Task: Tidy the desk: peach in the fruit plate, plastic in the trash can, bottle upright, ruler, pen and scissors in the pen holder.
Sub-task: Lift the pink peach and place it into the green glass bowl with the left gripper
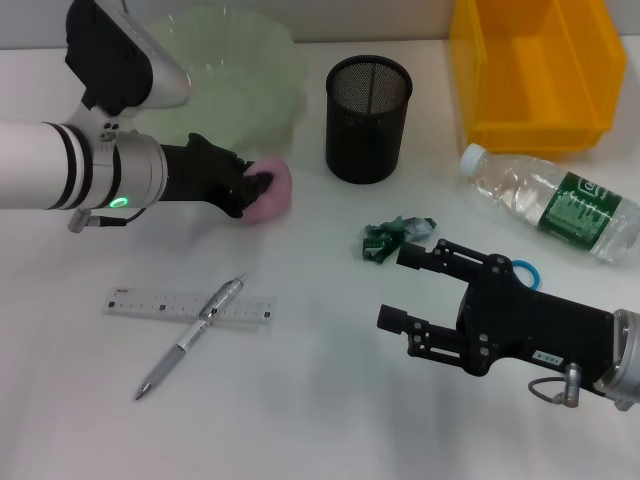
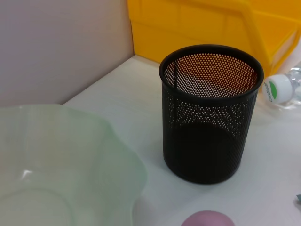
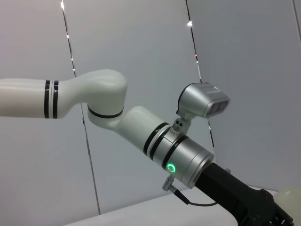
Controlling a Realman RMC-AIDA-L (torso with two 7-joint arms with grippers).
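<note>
The right gripper [image 1: 405, 290], black and blocky, hangs low over the near right part of the plain white desk [image 1: 330, 410] with its two fingers spread wide and nothing between them. Just beyond its far finger lies a crumpled scrap of dark green plastic [image 1: 396, 238], and a light blue ring of the small scissors [image 1: 524, 270] peeps out behind the gripper body. Farther right, the clear plastic water bottle [image 1: 556, 203] with the white cap and dark green label lies on its side.

To the near left, the slim silver-grey pen [image 1: 192, 336] lies slanted across the short transparent ruler [image 1: 180, 305], touching it.

The left gripper [image 1: 262, 187] sits at the far left, its black fingers closed around the round pink peach [image 1: 274, 195], which is at desk level just beside the near rim of the wide pale green scalloped fruit plate [image 1: 235, 75]. In the left wrist view the peach [image 2: 207, 219] shows just in front of the plate's wavy edge.

Right of the plate stands the black wire-mesh cylindrical pen holder [image 1: 368, 118], upright. Behind it to the right is the bright yellow rectangular trash can [image 1: 530, 70].
</note>
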